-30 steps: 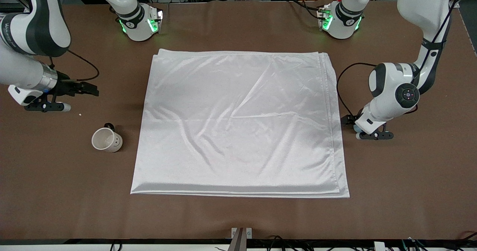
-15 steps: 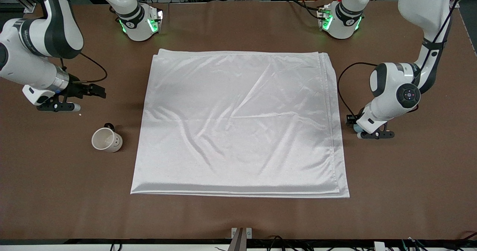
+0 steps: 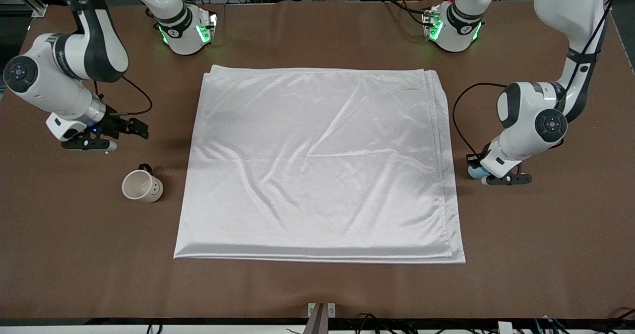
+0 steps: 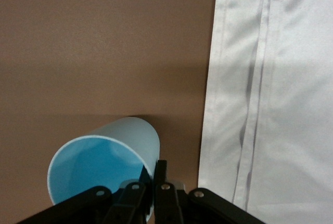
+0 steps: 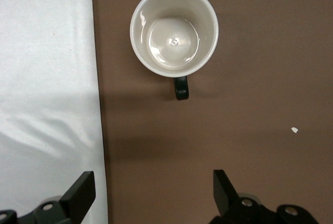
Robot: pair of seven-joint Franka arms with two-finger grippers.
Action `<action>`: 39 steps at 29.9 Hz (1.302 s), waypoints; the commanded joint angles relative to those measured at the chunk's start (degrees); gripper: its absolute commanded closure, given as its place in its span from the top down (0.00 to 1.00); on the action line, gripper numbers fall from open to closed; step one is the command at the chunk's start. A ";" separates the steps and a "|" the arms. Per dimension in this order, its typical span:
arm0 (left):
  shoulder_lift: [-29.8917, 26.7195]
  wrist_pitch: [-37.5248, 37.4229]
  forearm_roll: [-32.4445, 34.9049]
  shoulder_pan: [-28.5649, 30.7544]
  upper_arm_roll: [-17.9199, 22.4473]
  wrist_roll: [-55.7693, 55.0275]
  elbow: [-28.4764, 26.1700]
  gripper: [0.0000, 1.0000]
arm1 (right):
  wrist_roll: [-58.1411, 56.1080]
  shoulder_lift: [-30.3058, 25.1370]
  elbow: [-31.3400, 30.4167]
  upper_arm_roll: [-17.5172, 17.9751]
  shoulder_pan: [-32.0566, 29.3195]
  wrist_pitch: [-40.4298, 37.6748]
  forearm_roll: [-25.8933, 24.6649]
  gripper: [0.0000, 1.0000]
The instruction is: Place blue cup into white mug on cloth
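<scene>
We find the left tool (image 4: 151,193) down at the bench beside the cloth's edge toward the left arm's end, its fingers (image 4: 161,180) pinched tight on the rim wall of the blue cup (image 4: 104,167). The cup appears upright (the wrist view looks straight into its open mouth, so we judge its long axis plumb rather than leaning, though the front view hides too much of it to be sure). In the front view only a sliver of the blue cup (image 3: 477,171) shows under the wrist, on bare brown bench (image 3: 545,234), just off the cloth (image 3: 317,165).

The right tool (image 5: 151,195) hangs spread wide over the bench at the right arm's end, holding nothing. Under its camera stands the white mug (image 5: 174,29), upright, mouth up, its black handle turned away from the front camera. The mug (image 3: 142,186) sits on the bench just beside the cloth, not on it.
</scene>
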 commanded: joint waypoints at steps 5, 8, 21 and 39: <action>-2.35 -0.58 0.09 0.40 -0.25 0.36 -0.10 0.00 | -0.02 6.24 -0.70 0.18 -0.74 9.07 -0.91 1.00; -3.14 -0.67 0.18 0.40 -0.17 0.45 0.07 0.00 | -0.11 7.64 -0.70 0.18 -0.74 10.83 -0.91 1.00; -5.69 -1.98 2.73 0.40 -0.17 0.97 4.29 0.00 | -2.31 11.78 -0.17 0.18 -0.92 16.81 -0.91 1.00; -4.19 -11.83 5.28 0.40 -0.43 1.24 16.51 0.00 | -3.89 15.29 1.68 0.18 -2.24 19.89 -0.83 0.82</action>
